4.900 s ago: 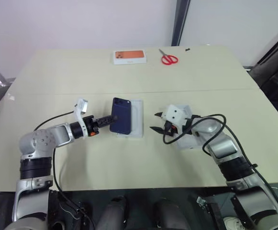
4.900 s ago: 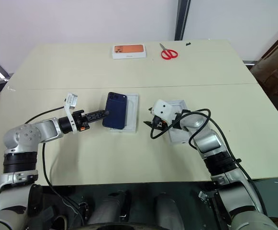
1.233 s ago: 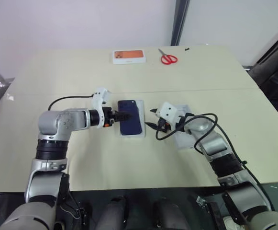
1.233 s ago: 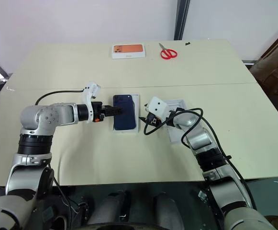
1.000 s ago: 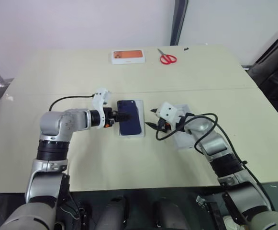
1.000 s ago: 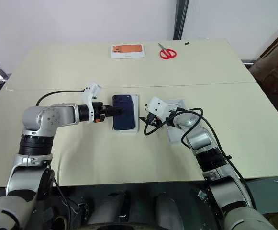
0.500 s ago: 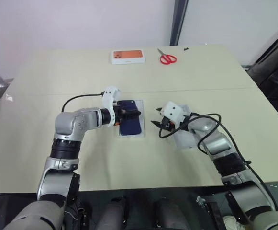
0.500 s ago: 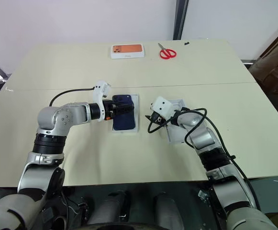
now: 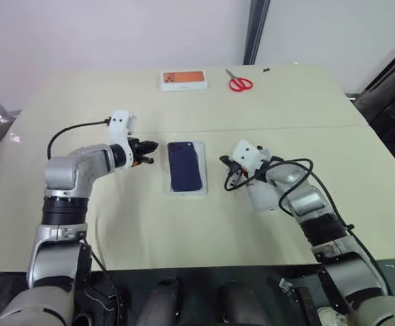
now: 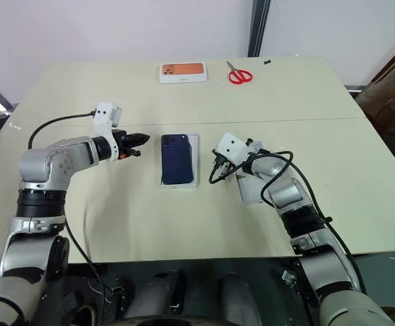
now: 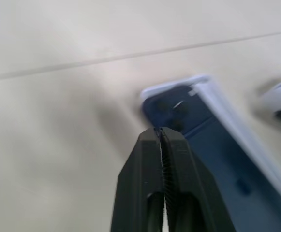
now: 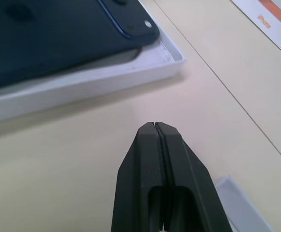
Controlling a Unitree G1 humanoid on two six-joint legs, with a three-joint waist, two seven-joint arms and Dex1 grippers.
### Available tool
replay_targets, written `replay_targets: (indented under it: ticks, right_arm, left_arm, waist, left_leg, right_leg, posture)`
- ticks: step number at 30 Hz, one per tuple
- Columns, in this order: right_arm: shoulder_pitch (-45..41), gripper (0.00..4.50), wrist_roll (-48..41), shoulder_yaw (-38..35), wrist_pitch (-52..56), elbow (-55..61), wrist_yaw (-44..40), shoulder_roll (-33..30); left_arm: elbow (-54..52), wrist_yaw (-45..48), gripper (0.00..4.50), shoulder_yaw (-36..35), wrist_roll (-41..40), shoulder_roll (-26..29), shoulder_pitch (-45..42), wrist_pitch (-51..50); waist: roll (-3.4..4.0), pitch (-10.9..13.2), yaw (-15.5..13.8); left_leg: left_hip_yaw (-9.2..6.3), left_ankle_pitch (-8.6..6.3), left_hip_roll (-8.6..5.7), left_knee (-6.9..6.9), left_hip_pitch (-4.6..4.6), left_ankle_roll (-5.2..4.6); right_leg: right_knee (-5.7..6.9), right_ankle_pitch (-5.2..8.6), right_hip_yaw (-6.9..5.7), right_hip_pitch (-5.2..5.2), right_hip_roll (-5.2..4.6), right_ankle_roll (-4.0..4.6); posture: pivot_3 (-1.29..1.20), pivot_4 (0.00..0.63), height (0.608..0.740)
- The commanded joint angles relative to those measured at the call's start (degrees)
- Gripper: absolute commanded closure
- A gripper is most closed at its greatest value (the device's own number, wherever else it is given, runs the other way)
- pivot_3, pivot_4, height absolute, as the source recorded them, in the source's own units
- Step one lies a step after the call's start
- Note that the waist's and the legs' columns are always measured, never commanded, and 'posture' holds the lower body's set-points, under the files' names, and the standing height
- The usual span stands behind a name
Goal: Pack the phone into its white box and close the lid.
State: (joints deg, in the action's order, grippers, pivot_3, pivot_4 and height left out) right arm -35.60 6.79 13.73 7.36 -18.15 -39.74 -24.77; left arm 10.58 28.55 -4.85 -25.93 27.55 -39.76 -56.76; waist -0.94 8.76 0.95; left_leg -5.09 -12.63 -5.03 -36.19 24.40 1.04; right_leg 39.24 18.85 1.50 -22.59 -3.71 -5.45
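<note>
Resting on its box, the phone waits for its lid

Lying flat in the middle of the pale desk (image 9: 183,231), the slim dark blue phone (image 9: 186,174) sits back-up askew on top of the shallow white cardboard box (image 9: 202,171). Its little camera bumps are at the corner that points toward the far edge of the desk. A strip of white rim shows along the phone's right side, but it is not tucked in well enough for a cover to go over it.

On the left, the left gripper (image 9: 148,152) hangs just above the desk, near the box but not touching it. Its two black fingers are pressed tight together and hold nothing. I think it is out of the way so the box top is free.

On the right, the right gripper (image 10: 217,174) also has its fingers squeezed together with nothing between them. It points at the box from the other side, with a gap between them. Right under that arm lies the deeper white tray-shaped lid (image 9: 260,197), open side up. It is close by, so it should be easy to pick up, flip and set on the box. That step is not yet done.

Far off, along the back edge of the desk, sit a white box with an orange face (image 9: 183,80) and red-handled scissors (image 9: 239,83).
</note>
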Motion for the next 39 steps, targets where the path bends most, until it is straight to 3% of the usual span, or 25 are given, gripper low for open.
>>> replay_targets:
  ticks: [1,14,28,36,39]
  right_arm:
    - [-1.34,4.5,1.17,0.71,-1.15,0.34,0.64,0.8]
    - [0.34,4.5,3.05,3.09,0.26,2.62,-0.5,2.46]
    - [1.39,4.5,3.48,2.83,0.1,2.76,-1.06,1.29]
    - [0.71,4.5,4.1,2.38,-0.29,2.45,-1.61,0.35]
    - [0.79,4.5,4.06,2.16,-0.36,2.69,-1.83,-0.14]
  left_arm:
    - [-0.92,1.06,4.42,3.87,2.85,0.6,1.44,1.59]
    - [5.55,1.71,4.42,8.69,6.64,-10.89,-2.67,6.06]
    - [-2.71,0.92,4.42,3.85,3.36,-14.66,-5.28,1.24]
    - [-7.99,4.04,4.42,9.39,4.98,-11.14,-0.44,-1.89]
    - [-8.58,3.66,4.42,8.32,3.94,-10.98,0.76,-3.19]
  waist:
    - [0.0,0.0,0.07]
    - [-0.01,-0.01,-0.24]
    - [-0.02,-0.01,-0.34]
    - [-0.01,-0.02,-0.18]
    - [0.0,-0.03,-0.43]
  left_leg:
    - [0.0,0.0,0.0,0.0,0.0,0.0]
    - [-0.01,0.0,-0.02,-0.06,0.0,0.0]
    - [-0.03,0.0,-0.01,-0.08,0.0,0.0]
    - [-0.03,0.0,-0.01,-0.07,-0.02,0.0]
    - [-0.04,0.0,-0.01,-0.08,-0.03,0.0]
  right_leg:
    - [0.0,0.0,0.01,0.0,0.0,0.0]
    - [0.0,0.0,-0.03,0.05,-0.01,0.0]
    - [0.0,0.0,-0.05,0.07,0.0,0.0]
    - [0.0,0.0,-0.05,0.11,0.0,0.0]
    - [-0.01,0.0,-0.05,0.12,0.0,-0.01]
  posture:
    - [0.0,0.15,0.734]
    - [0.0,0.15,0.734]
    - [0.0,0.15,0.734]
    - [0.0,0.15,0.734]
    - [0.0,0.15,0.734]
